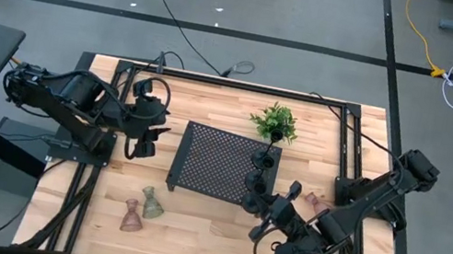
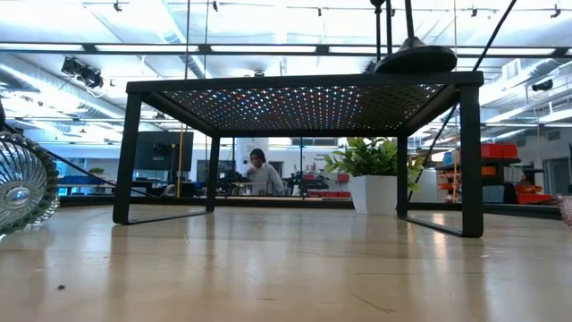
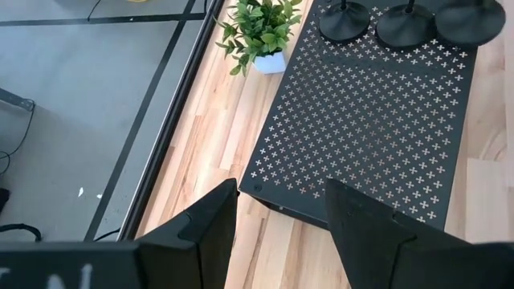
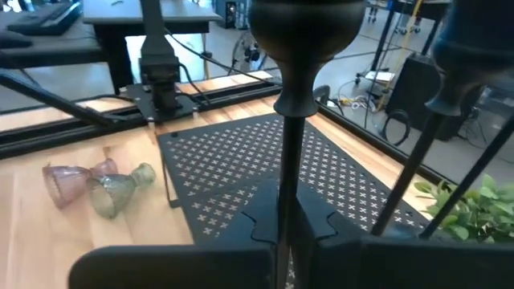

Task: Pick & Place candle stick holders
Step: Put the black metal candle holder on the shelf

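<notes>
Clamped in the right gripper is the thin stem of a black candlestick holder, its cup standing upright just ahead of the wrist camera. The fingers are closed tight on the stem. The left wrist view shows three round black bases along the tray's far edge, but this holder is still held just above the tray, not yet let go. The two other black holders stand in line with it along the same edge, on the side toward the right arm.

Three glass holders are off the tray. A pinkish glass holder and a greenish glass holder lie touching on the bare wood, front left of the tray. A third glass holder lies on the wood beside the right arm, close to the tray's right edge.

The left gripper hovers off the tray's left edge, fingers apart with nothing between them.

The plant stands at the tray's back right corner, clear of the work.

Assessment: two black holders look placed, and the held piece has yet to be set down. The glass half is untouched, so roughly half the job remains.
</notes>
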`<state>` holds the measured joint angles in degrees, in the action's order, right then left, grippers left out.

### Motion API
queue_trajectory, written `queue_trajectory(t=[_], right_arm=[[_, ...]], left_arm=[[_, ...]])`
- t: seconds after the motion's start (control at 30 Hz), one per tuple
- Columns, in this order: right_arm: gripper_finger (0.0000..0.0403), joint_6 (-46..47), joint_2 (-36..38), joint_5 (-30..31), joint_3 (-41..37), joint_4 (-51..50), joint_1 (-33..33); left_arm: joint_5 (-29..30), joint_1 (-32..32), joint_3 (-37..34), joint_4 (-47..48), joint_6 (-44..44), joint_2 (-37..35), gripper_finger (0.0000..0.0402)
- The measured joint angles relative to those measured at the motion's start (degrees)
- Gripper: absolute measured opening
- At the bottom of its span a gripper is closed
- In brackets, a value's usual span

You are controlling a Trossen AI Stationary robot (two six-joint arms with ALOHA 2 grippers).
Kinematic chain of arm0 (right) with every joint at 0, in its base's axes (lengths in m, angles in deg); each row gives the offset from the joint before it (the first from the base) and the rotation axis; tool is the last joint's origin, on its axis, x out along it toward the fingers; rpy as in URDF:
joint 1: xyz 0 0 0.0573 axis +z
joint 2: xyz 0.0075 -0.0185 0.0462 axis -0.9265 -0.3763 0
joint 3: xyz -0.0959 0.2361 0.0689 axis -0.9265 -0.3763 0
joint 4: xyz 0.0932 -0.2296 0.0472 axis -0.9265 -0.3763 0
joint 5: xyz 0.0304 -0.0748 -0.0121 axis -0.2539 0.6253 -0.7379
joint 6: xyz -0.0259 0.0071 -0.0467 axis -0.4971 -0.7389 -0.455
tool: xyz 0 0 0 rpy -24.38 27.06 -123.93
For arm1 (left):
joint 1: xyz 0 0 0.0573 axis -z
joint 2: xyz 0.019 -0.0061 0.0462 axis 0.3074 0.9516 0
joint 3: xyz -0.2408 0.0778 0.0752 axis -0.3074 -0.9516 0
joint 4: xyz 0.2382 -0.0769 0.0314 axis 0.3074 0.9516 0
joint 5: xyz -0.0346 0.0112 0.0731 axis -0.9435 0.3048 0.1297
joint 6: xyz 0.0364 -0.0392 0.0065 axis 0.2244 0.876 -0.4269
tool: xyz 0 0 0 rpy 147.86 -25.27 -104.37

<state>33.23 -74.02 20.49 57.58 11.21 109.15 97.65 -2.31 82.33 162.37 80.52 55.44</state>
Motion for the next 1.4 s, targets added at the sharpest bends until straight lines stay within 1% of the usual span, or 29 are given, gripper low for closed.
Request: queue_trajectory(t=[0.17,0.37,0.67,0.83,1.03,1.2,1.4], right_arm=[[0.0003,2.3,0.2,0.9,-1.5,0.4,-0.6],[0.0003,2.8,0.2,2.4,-2.5,0.0,-1.1],[0.0003,2.1,0.3,2.1,-2.5,0.5,-1.3],[0.0004,1.2,1.7,1.4,-2.7,0.6,-1.4],[0.0004,0.8,1.8,2.0,-2.8,0.6,-1.5],[0.0004,2.6,1.8,3.5,-4.4,1.0,-1.9],[0.0004,2.3,1.9,3.5,-4.6,1.3,-2.0]], left_arm=[[0.0,0.0,0.0,0.0,0.0,0.0,0.0193],[0.0,0.0,0.0,0.0,0.0,0.0,0.0193],[0.0,0.0,0.0,0.0,0.0,0.0,0.0193],[0.0,0.0,0.0,0.0,0.0,0.0,0.0193],[0.0,0.0,0.0,0.0,0.0,0.0,0.0193],[0.0,0.0,0.0,0.0,0.0,0.0,0.0193],[0.0,0.0,0.0,0.0,0.0,0.0,0.0193]])
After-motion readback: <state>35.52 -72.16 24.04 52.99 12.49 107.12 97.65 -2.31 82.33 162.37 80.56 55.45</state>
